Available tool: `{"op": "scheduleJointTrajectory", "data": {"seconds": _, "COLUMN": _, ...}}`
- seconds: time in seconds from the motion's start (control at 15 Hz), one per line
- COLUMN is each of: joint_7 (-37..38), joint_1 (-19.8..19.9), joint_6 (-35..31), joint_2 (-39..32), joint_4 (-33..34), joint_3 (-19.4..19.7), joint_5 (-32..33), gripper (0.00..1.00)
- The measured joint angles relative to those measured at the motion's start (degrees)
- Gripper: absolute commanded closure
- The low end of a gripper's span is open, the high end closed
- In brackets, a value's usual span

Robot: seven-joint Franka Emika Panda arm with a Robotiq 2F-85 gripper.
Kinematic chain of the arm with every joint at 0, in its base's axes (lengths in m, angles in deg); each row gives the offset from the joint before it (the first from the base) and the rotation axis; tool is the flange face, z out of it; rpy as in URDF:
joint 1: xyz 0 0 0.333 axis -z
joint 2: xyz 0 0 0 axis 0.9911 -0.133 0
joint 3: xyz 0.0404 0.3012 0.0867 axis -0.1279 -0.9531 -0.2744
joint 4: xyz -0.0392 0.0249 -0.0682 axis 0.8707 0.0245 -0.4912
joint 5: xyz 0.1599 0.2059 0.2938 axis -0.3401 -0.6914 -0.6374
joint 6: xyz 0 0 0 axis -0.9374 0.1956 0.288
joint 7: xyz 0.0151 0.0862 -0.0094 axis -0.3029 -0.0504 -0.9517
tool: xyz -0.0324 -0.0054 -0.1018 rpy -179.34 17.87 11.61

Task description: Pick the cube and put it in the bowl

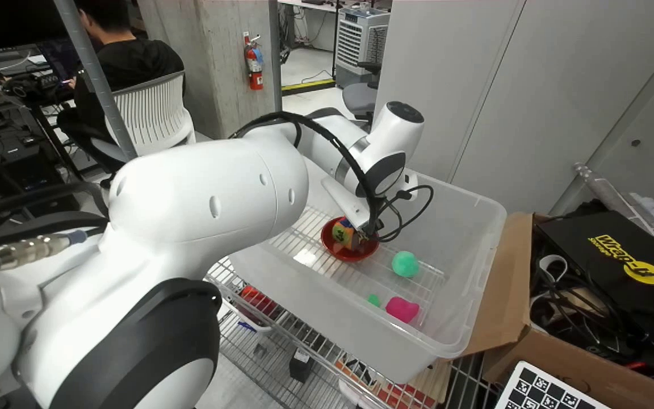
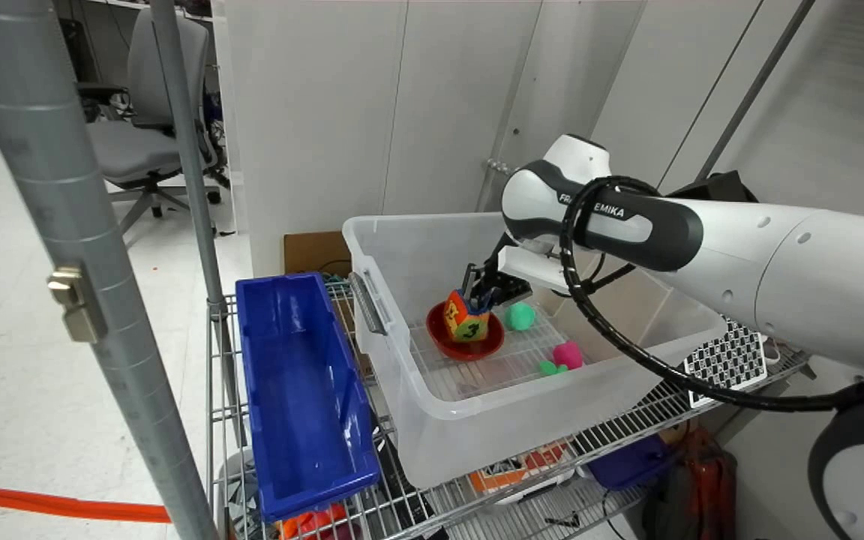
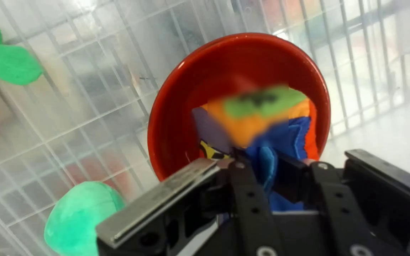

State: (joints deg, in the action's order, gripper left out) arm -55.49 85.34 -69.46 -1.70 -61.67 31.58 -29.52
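The cube [image 2: 466,324] is a soft block with blue, orange, green and yellow patterned faces. It sits tilted inside the red bowl [image 2: 469,351]. In an exterior view the cube [image 1: 343,233] shows partly behind the wrist, within the bowl [image 1: 349,254]. In the wrist view the cube [image 3: 251,117] is at the right side of the bowl [image 3: 176,106]. My gripper [image 3: 267,165] points down at the bowl, its fingers on either side of the cube's blue fabric, which bulges between the pads. The gripper [image 2: 486,289] looks shut on the cube's upper part. The cube's underside is hidden.
The bowl stands in a big translucent tub [image 2: 492,420] with high walls. Inside are a teal ball [image 1: 405,264], a pink piece [image 1: 402,309] and a small green piece [image 1: 373,300]. A blue bin [image 2: 304,390] and a cardboard box [image 1: 577,358] stand beside the tub.
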Motion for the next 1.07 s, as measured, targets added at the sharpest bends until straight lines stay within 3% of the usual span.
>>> {"op": "scheduleJointTrajectory", "data": {"seconds": 0.07, "joint_7": 0.4, "joint_1": -0.2, "joint_6": 0.0, "joint_2": -0.5, "joint_4": -0.1, "joint_3": 0.0, "joint_5": 0.0, "gripper": 0.97}}
{"op": "scheduleJointTrajectory", "data": {"seconds": 0.13, "joint_7": 0.7, "joint_1": -0.4, "joint_6": 0.0, "joint_2": -1.0, "joint_4": -0.2, "joint_3": 0.0, "joint_5": 0.0, "gripper": 0.64}}
{"op": "scheduleJointTrajectory", "data": {"seconds": 0.2, "joint_7": 0.9, "joint_1": -0.5, "joint_6": 0.0, "joint_2": -1.5, "joint_4": -0.3, "joint_3": 0.1, "joint_5": 0.0, "gripper": 0.63}}
{"op": "scheduleJointTrajectory", "data": {"seconds": 0.73, "joint_7": 3.7, "joint_1": -0.5, "joint_6": 0.1, "joint_2": -1.8, "joint_4": 0.1, "joint_3": 1.7, "joint_5": 0.2, "gripper": 0.05}}
{"op": "scheduleJointTrajectory", "data": {"seconds": 0.8, "joint_7": 3.9, "joint_1": -0.5, "joint_6": 0.1, "joint_2": -1.6, "joint_4": 0.2, "joint_3": 1.9, "joint_5": 0.4, "gripper": 0.0}}
{"op": "scheduleJointTrajectory", "data": {"seconds": 1.07, "joint_7": 4.2, "joint_1": -1.4, "joint_6": 0.2, "joint_2": -0.1, "joint_4": 0.2, "joint_3": 3.0, "joint_5": 2.2, "gripper": 0.0}}
